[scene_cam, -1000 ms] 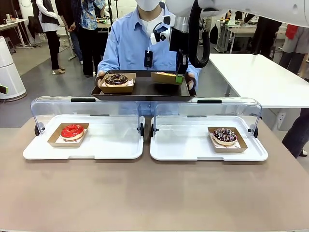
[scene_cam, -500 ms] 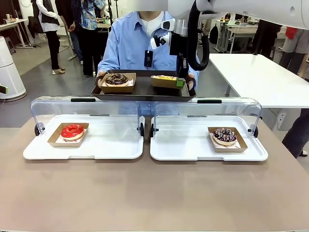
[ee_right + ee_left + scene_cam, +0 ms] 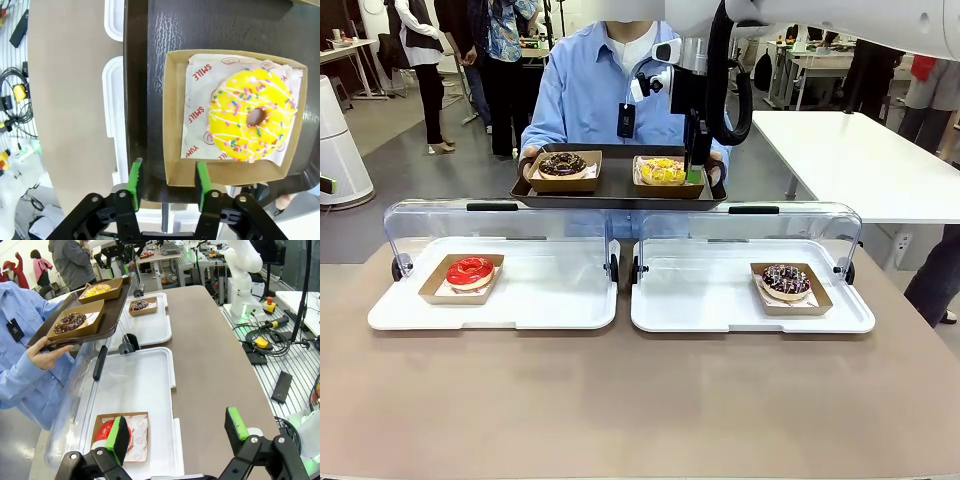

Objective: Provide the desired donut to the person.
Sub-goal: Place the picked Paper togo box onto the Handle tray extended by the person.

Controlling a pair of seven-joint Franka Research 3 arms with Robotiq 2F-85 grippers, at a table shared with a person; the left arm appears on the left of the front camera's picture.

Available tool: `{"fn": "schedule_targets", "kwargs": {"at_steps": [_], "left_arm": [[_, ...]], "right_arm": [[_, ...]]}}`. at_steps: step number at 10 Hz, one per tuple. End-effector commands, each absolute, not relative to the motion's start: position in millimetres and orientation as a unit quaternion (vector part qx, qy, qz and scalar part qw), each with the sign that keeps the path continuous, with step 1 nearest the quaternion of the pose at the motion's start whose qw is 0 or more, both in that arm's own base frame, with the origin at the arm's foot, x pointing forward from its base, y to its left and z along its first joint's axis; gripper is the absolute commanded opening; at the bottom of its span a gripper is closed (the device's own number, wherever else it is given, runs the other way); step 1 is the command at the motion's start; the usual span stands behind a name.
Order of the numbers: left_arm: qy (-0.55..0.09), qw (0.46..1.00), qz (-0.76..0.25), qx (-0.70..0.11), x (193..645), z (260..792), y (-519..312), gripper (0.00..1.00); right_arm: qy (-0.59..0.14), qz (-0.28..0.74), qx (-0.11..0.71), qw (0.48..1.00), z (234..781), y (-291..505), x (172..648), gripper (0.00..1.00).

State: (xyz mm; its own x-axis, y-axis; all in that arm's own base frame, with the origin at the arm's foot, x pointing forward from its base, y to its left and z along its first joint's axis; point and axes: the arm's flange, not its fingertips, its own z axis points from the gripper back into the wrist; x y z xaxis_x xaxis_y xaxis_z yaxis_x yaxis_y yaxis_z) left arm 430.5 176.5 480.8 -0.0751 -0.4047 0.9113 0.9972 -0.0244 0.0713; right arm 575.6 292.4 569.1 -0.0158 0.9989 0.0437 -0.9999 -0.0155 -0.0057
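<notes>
Two grippers: the left gripper (image 3: 177,432) hovers wide open off to the side of the red donut (image 3: 470,270). The right gripper (image 3: 166,177), reaching across, stands parted, straddling the near wall of the yellow donut's box (image 3: 665,172) on the person's (image 3: 588,90) tray (image 3: 616,188).

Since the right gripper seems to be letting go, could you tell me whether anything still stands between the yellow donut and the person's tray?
Only its box does. The yellow donut sits in its box on the tray the person holds. The right gripper straddles the box's near wall, jaws parted.
</notes>
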Motion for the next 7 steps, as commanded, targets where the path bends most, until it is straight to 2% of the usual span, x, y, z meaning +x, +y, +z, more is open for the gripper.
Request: {"fn": "schedule_targets", "kwargs": {"at_steps": [1,7], "left_arm": [[-0.402,0.570,-0.613,-0.370,429.3,482.7,177.8,1.00],[-0.402,0.570,-0.613,-0.370,429.3,482.7,177.8,1.00]], "right_arm": [[-0.009,0.720,0.013,0.694,576.5,296.5,585.1,1.00],[-0.008,0.722,0.021,0.691,574.6,288.1,578.9,1.00]]}}
